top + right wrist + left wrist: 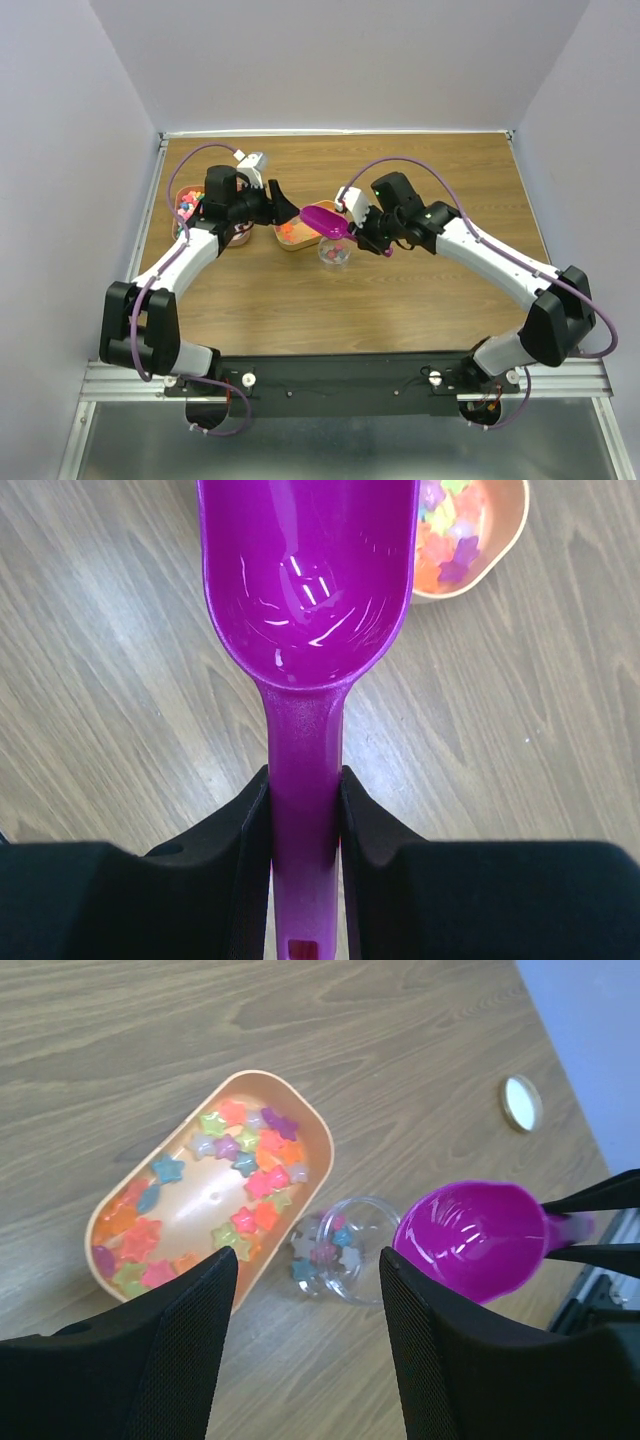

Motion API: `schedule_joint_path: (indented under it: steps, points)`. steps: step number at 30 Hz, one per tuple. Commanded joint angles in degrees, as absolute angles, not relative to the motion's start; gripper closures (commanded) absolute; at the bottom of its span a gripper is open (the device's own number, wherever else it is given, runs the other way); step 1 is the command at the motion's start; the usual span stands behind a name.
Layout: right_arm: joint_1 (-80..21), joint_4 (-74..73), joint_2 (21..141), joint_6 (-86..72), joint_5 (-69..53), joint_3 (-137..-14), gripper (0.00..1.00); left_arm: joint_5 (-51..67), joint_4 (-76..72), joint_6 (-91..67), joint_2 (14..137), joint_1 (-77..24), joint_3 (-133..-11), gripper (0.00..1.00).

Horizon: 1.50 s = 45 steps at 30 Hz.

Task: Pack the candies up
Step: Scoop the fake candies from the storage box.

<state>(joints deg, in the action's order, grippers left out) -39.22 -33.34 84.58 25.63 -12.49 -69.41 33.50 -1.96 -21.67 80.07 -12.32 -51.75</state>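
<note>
Our right jaws grip the empty scoop [308,600], its bowl aimed at the candies [262,1155] in the tray [198,1205] just ahead, while our left jaws hang open.

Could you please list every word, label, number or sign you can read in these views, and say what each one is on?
There is none to read. The magenta scoop, the peach tray, the clear cup and the candies bear no print; the small round disc looks blank.
</note>
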Motion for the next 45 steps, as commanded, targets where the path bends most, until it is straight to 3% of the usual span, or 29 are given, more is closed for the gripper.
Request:
schedule_joint_path:
  steps: [1, 14, 24, 31, 45]
  points:
    - [-39.73, -26.37, 83.23, 26.63, -16.00, -67.50, 0.99, 43.06, -6.50, -27.59, 80.42, -13.10, -51.42, 0.33]
    - [-39.73, -25.58, 81.30, 26.46, -14.50, -65.92, 0.99, 42.01, -7.73, -30.14, 76.64, -11.52, -49.22, 0.32]
    - [-39.81, -25.58, 81.30, 26.46, -12.22, -64.60, 0.99, 44.30, -13.97, -36.65, 72.08, -3.43, -45.27, 0.30]
    - [-39.73, -25.58, 82.97, 27.07, -14.85, -65.92, 0.99, 48.95, -15.56, -37.53, 72.07, -4.74, -45.35, 0.28]
    - [-39.73, -25.58, 83.76, 27.33, -16.87, -66.45, 0.99, 47.64, -15.73, -38.94, 77.25, -10.81, -46.67, 0.32]
